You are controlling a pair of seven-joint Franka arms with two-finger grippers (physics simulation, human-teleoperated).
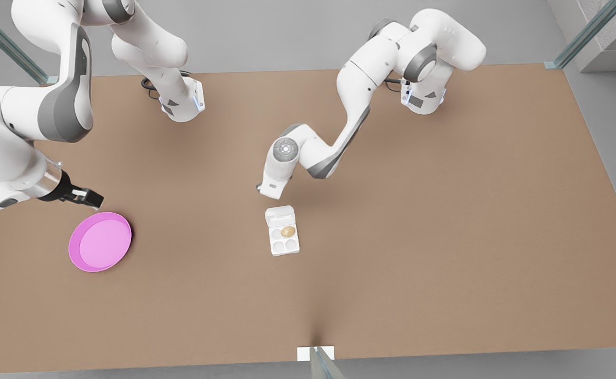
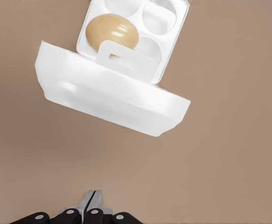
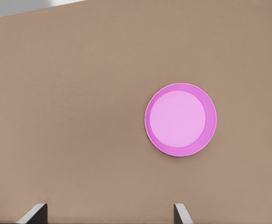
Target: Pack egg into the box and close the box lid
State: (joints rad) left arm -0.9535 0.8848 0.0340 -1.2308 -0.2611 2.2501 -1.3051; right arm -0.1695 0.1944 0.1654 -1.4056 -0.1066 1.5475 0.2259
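The egg already sits in a cup of the box, whose box lid stands open. Your left hand, fingers pinched together, waits just beyond the lid's free edge; push the flap over evenly. Your right hand, spread wide, idles above the pink plate.

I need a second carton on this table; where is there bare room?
Free: the table between the box and the front view's right edge, and between the pink plate and box. Crowded: behind the box lid, where the left gripper sits.

Tan-beige egg, plain white box, pink plate with darker rim, brown worktop, white-and-grey arms
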